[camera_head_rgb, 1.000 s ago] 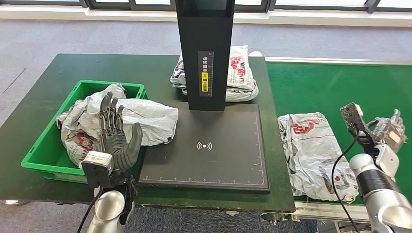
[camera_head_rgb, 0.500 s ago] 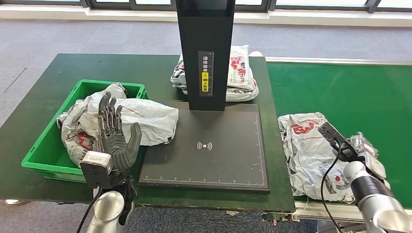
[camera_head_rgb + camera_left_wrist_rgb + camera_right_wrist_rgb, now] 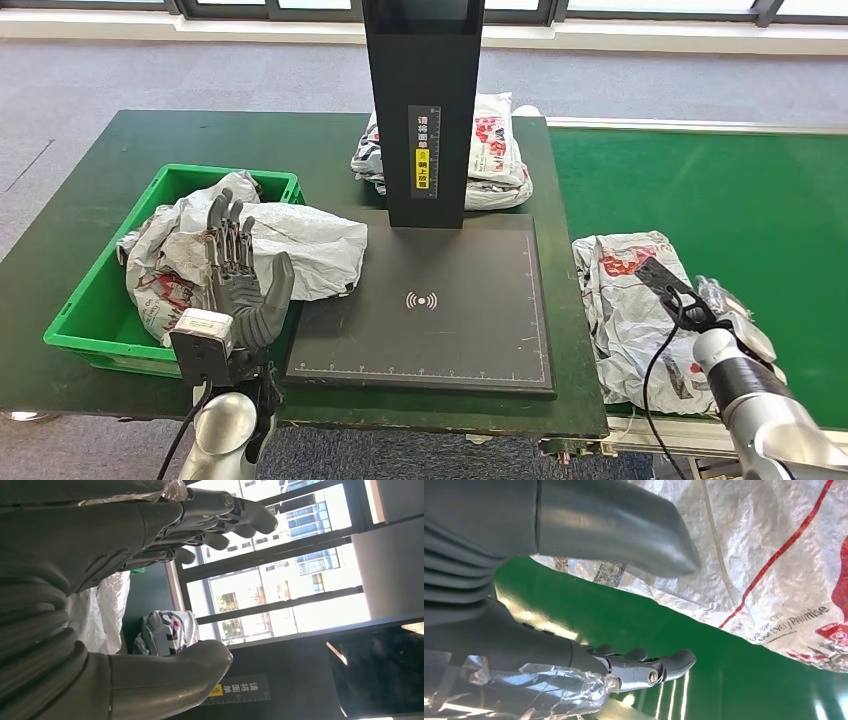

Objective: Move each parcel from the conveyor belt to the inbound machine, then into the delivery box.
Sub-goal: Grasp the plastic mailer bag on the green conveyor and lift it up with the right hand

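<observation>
A white parcel with red print point(image 3: 640, 310) lies on the green conveyor belt point(image 3: 720, 190), near its front left corner. My right hand point(image 3: 722, 303) is low at that parcel's right edge and open. In the right wrist view its thumb point(image 3: 614, 530) is over the parcel point(image 3: 774, 555) and its fingers point(image 3: 644, 667) are over the bare belt point(image 3: 634, 615). My left hand point(image 3: 240, 280) stands open, fingers up and holding nothing, in front of the green delivery box point(image 3: 100, 300). A crumpled parcel point(image 3: 300, 245) lies in that box and hangs over its right rim onto the inbound machine's black plate point(image 3: 430, 330).
The machine's black column point(image 3: 422, 100) rises at the back of the plate. Another parcel point(image 3: 495, 150) lies behind it on the dark green table point(image 3: 120, 150). The left wrist view shows that parcel point(image 3: 167, 630) between the thumb point(image 3: 165, 680) and fingers point(image 3: 215, 520).
My right hand has come down from a raised position and moved left to the belt parcel's right edge. The left hand has barely moved.
</observation>
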`<state>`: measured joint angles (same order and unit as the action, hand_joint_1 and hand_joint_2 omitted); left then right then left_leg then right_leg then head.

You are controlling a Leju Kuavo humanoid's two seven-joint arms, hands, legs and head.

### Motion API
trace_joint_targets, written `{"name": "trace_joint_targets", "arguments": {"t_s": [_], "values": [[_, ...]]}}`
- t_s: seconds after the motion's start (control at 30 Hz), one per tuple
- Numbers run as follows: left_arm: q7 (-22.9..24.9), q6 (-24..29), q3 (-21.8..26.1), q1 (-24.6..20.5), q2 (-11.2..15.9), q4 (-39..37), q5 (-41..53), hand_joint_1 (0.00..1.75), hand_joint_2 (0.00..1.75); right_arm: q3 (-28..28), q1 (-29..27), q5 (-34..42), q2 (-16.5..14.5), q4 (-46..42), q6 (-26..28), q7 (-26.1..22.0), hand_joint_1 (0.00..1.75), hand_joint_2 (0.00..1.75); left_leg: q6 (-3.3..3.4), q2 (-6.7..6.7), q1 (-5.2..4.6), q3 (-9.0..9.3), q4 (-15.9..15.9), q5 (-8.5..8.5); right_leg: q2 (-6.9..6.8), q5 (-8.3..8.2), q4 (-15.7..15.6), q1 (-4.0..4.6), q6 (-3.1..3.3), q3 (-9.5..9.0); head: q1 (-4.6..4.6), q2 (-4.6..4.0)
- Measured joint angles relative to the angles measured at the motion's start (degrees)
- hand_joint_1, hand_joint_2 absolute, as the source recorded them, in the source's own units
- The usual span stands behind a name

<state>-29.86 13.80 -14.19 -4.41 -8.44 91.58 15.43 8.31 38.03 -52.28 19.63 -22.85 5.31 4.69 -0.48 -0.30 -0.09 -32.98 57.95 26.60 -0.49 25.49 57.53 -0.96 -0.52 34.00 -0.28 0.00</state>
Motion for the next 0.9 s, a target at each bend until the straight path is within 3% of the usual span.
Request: {"name": "trace_joint_targets", "arguments": {"t_s": [0.1, 0.3, 0.47, 0.9], "values": [[0.0, 0.0, 0.0, 0.0, 0.0, 0.0, 0.0, 0.00, 1.75, 0.0, 0.0, -0.1, 0.0, 0.2, -0.5, 0.1, 0.00, 1.75, 0.00, 0.00, 0.00, 0.00, 0.0, 0.00, 0.00, 0.00, 0.0, 0.00, 0.00, 0.00, 0.00, 0.00], [0.6, -0.3, 0.0, -0.1, 0.0, -0.1, 0.2, 0.00, 1.75, 0.0, 0.0, -2.8, 0.0, 1.0, -6.1, 1.5, 0.00, 1.75, 0.00, 0.00, 0.00, 0.01, 0.0, 0.00, 0.00, 0.00, 0.0, 0.00, 0.00, 0.00, -0.01, -0.01], [1.1, -1.1, 0.0, -0.8, 0.0, -0.7, 0.2, 0.00, 1.75, -0.6, -0.7, -7.1, 0.1, 2.3, -15.2, 1.5, 0.00, 1.75, 0.00, 0.00, 0.00, 0.01, 0.0, 0.00, 0.00, 0.00, 0.0, 0.00, 0.00, 0.02, 0.00, 0.00], [1.9, -1.6, 0.0, -0.9, 0.0, -1.0, 0.8, 0.00, 1.75, -1.4, -1.6, -8.1, 0.4, 2.8, -17.9, 2.0, 0.00, 1.75, 0.01, 0.01, 0.00, 0.03, 0.0, 0.00, 0.00, 0.00, 0.0, 0.01, -0.01, 0.00, -0.02, 0.00]]}}
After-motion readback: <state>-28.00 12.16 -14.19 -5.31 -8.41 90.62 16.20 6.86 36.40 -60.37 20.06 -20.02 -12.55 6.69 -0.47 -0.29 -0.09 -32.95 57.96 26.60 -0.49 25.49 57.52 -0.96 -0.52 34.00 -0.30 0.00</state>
